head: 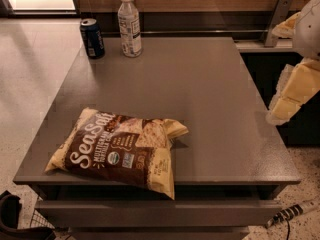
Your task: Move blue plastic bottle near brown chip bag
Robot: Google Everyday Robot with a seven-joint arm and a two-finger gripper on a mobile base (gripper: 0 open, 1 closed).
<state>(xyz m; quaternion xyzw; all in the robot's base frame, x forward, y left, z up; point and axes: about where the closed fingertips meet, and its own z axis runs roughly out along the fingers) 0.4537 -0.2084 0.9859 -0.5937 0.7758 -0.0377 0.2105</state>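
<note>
Task barely begun. The blue plastic bottle (129,25) stands upright at the desk (200,94) far edge, just beside a dark blue soda can (93,38) and well apart from the brown chip bag (120,146), which lies flat at near-left corner. The tool (284,109), prob. the pale part at right edge, hangs off the desk's side; can't tell if apart or together. Left to do: reach, grasp, carry over.

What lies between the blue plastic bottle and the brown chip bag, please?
Bare tabletop between bottle and bag, per the camera view; gripper off table's right edge.
</note>
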